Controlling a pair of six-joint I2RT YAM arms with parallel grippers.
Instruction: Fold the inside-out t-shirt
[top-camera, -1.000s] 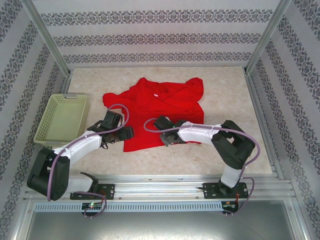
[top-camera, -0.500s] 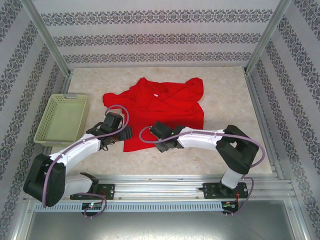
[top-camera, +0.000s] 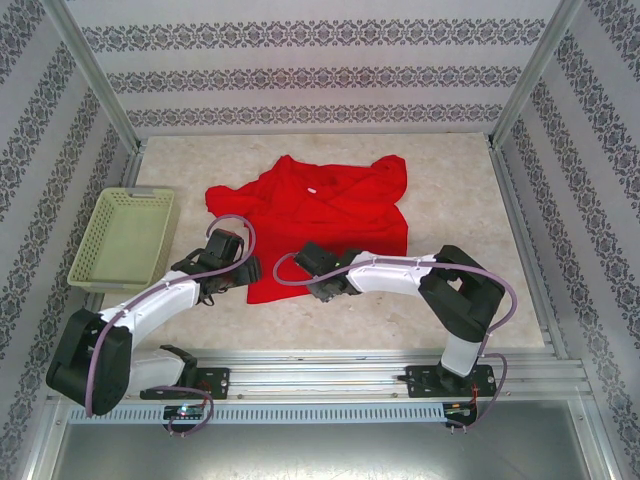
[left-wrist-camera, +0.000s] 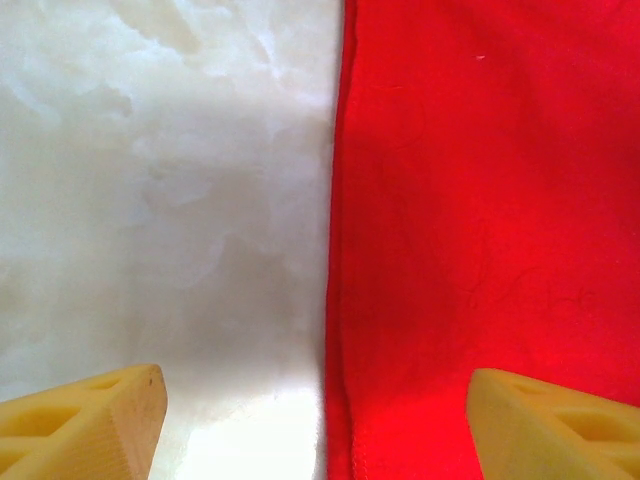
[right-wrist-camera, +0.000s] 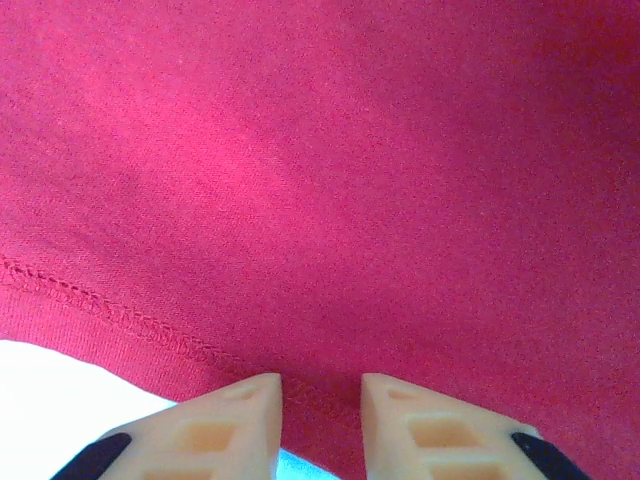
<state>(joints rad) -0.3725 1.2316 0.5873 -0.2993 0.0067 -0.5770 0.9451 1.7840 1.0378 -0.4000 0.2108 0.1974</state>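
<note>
Over the last second your right end effector (right-wrist-camera: 320, 395) slides along the near hem of the shirt (top-camera: 320, 205) toward the left arm. Its jaws now stand nearly together with hem between them, and you cannot tell whether they grip it. The left end effector (left-wrist-camera: 315, 388) stays wide apart, astride the shirt's left edge on the worktop (left-wrist-camera: 150, 200). The shirt lies rumpled mid-worktop, so you are probably still setting the near-edge grasps, with no fold begun.

A red t-shirt (right-wrist-camera: 330, 170) spreads across the far and middle ground, lying smooth; its stitched hem (right-wrist-camera: 110, 305) slants from the left toward the right gripper (right-wrist-camera: 322, 400) at the near edge; the two cream fingers (right-wrist-camera: 235, 425) stand close together, with red cloth showing in the narrow gap between them; whether they pinch it cannot be told; pale table (right-wrist-camera: 50, 385) shows at the near left.
</note>
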